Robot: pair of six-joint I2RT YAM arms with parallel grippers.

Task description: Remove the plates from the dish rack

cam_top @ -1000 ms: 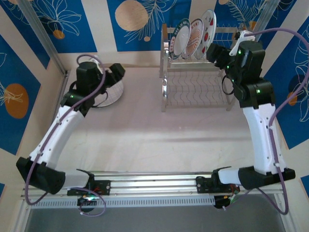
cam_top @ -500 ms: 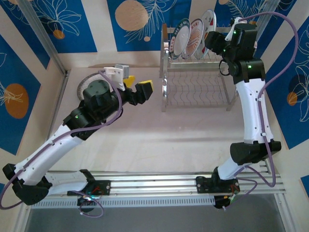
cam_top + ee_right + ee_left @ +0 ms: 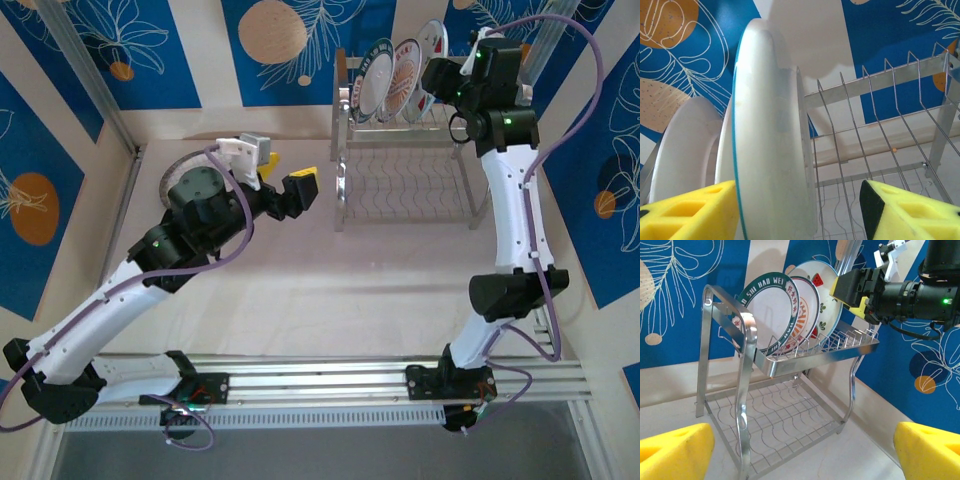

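While the round white watermelon-patterned plate stands slotted in the shiny steel wire dish rack at upper centre, it is straddled by the parted jaws of the right gripper; closure on the rim, then a lift, is judged to be required next.

I count three plates standing on the one dish rack: one dark-rimmed lettered plate, one orange-patterned plate and one watermelon plate. One grey-rimmed plate lies on the table, half hidden by my left arm, so I cannot tell whether more are stacked there. The rack has two tiers. I have two hands: left hand and right hand.
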